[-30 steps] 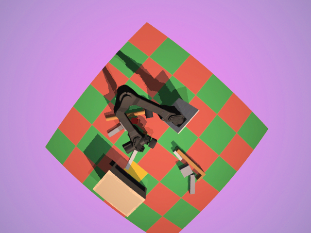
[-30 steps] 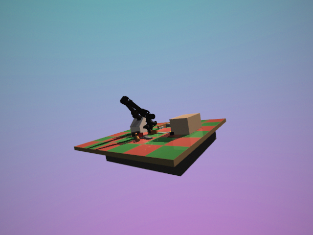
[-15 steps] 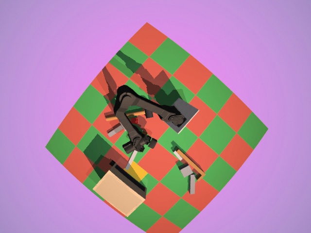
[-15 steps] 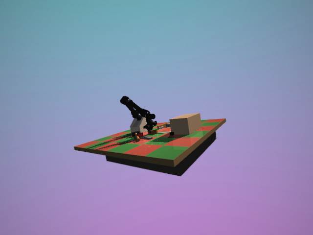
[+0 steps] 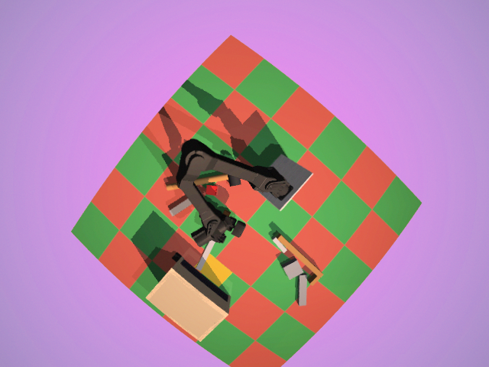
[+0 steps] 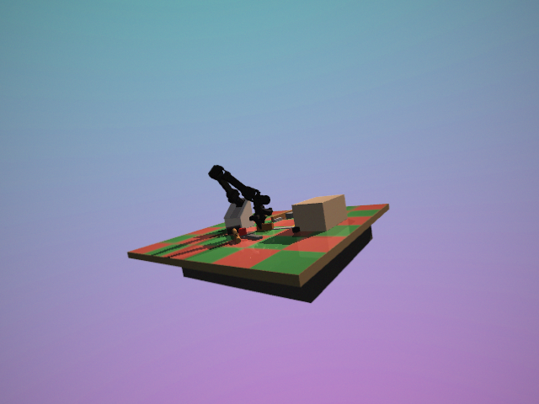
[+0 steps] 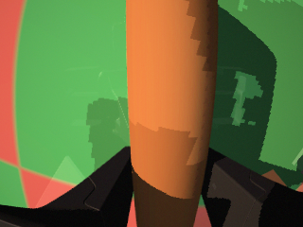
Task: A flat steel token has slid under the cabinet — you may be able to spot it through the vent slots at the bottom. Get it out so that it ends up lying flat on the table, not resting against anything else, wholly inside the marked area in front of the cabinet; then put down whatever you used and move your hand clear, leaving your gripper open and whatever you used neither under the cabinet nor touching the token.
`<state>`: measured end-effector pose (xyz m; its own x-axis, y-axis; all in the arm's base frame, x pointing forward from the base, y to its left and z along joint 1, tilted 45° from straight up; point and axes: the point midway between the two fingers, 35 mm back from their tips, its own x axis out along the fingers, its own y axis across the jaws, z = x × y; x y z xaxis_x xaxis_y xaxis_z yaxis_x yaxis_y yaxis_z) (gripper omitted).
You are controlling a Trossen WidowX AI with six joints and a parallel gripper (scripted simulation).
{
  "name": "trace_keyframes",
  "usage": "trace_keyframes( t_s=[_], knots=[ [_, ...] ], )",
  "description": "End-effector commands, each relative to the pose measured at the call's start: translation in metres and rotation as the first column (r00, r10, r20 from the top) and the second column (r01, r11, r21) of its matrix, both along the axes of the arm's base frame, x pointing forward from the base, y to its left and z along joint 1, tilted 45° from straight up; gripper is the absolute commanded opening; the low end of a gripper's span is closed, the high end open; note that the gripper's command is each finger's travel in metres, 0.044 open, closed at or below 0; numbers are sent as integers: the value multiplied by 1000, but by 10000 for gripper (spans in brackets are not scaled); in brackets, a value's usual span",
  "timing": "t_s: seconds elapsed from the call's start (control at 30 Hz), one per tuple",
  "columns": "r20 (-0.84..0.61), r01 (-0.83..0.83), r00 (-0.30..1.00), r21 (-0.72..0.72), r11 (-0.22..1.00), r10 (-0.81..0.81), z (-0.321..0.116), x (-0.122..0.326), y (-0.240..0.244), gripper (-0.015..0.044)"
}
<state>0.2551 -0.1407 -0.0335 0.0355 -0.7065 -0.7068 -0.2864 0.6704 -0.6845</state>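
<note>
My gripper [image 5: 218, 232] [image 6: 261, 225] [image 7: 165, 154] is shut on the orange handle [image 6: 267, 226] [image 7: 170, 71] of a tool, low over the table. The tool's thin pale shaft [image 5: 206, 251] [image 6: 283, 227] runs from the gripper toward the cabinet, and its far end overlaps the edge of the yellow marked area [image 5: 219, 271]. The tan cabinet [image 5: 187, 303] [image 6: 309, 217] has a dark front facing the gripper. The marked area lies directly in front of it. I cannot make out the steel token in any view. The arm hides most of the handle in the top view.
A red block [image 5: 212, 189] [image 6: 242, 231], an orange bar [image 5: 215, 180] and a grey bar [image 5: 179, 206] lie under and beside the arm. Another orange bar [image 5: 299, 258] and several grey and white blocks, one a grey block [image 5: 292, 268], lie to the right in the top view.
</note>
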Motion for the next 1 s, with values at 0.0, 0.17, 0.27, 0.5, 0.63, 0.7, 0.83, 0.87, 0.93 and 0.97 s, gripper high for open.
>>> trace_keyframes(
  t_s=[0.0,0.17,0.27,0.5,0.63,0.7,0.83,0.87,0.93,0.97],
  knots=[
    [11,1,1000,0,1000,-1,0,9,1,0],
    [11,1,1000,0,1000,-1,-1,15,3,0],
    [11,1,1000,0,1000,-1,-2,18,3,0],
    [12,1,1000,0,1000,-1,-4,26,6,0],
    [12,1,1000,1,1000,-1,-5,30,7,0],
    [12,1,1000,1,1000,-1,-5,32,7,0],
    [13,1,1000,1,1000,-1,-6,37,8,0],
    [13,1,1000,1,1000,-1,-6,38,9,0],
    [13,1,1000,1,1000,-1,-7,40,9,0],
    [13,1,1000,1,1000,-1,-7,41,10,0]
  ],
)
